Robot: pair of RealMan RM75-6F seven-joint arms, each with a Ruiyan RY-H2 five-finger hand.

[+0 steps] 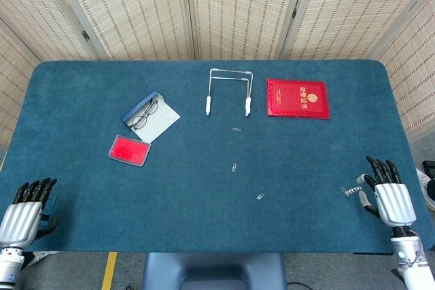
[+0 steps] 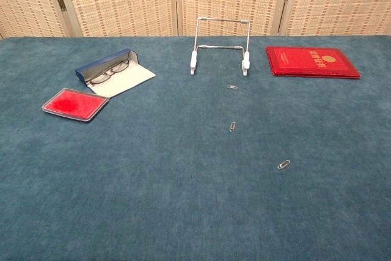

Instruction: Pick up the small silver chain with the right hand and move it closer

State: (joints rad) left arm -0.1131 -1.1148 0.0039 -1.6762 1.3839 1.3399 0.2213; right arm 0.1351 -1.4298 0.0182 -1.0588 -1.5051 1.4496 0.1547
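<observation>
In the head view the small silver chain [image 1: 351,191] dangles just left of my right hand [image 1: 389,199], pinched at the thumb side. That hand hovers by the table's near right corner, its fingers pointing away from me. At the near left corner, by the table's edge, my left hand [image 1: 24,212] holds nothing and its fingers are extended. The chest view shows neither hand nor the chain.
A wire stand [image 1: 229,91] and a red booklet [image 1: 298,98] lie at the back centre-right. An open glasses case [image 1: 150,115] and a red pad [image 1: 129,149] lie left. Paper clips [image 1: 234,167] [image 1: 260,196] dot the blue table [image 1: 312,161] mid-field.
</observation>
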